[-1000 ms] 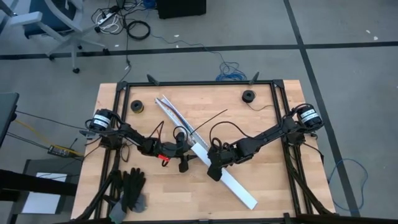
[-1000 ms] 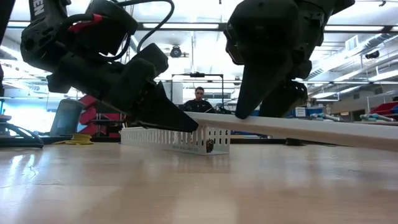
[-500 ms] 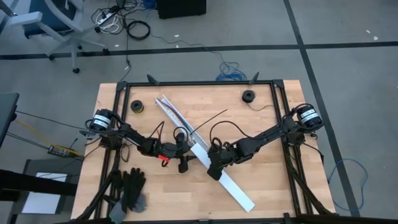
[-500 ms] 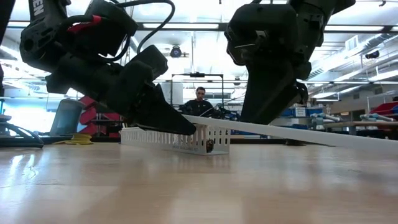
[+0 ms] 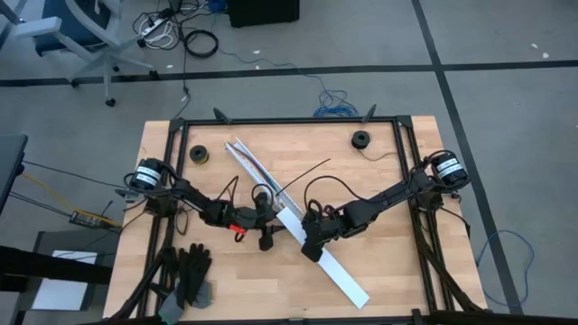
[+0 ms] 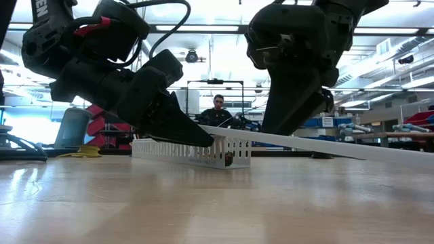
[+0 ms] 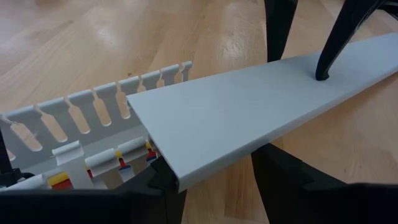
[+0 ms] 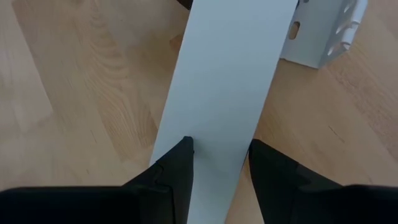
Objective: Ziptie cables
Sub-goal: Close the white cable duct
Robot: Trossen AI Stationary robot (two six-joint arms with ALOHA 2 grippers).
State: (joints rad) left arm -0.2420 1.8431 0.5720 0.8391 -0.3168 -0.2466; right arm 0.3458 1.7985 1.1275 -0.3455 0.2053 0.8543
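Observation:
A white slotted channel lies slantwise on the table with the cables, red, yellow and blue wires, inside it. A long flat white cover strip runs from the channel's near end toward the table's near right. My left gripper is part open at the strip's end by the channel. My right gripper is part open at the strip farther along. In the low view the left gripper reaches in low and the right gripper comes down steeply. My left gripper has the strip's end next to the channel lying over its two fingers, coming in low from the table's left. The strip itself covers the place of contact. That end is held up off the table beside the channel's wall. My right gripper has one fingertip on the strip's top face and the other at a long edge. It comes from above, slanting down from the table's right. From my left gripper the strip slopes down toward its free end.
Two small black rolls sit near the far edge. Black gloves lie at the near left corner. A thin dark strand runs beside the channel. A person sits in the room beyond the table.
My right gripper has closed partway at the cover strip without moving away. The strip's free end has sunk lower and swung slightly toward the table's left, while the end at my left gripper has stayed put.

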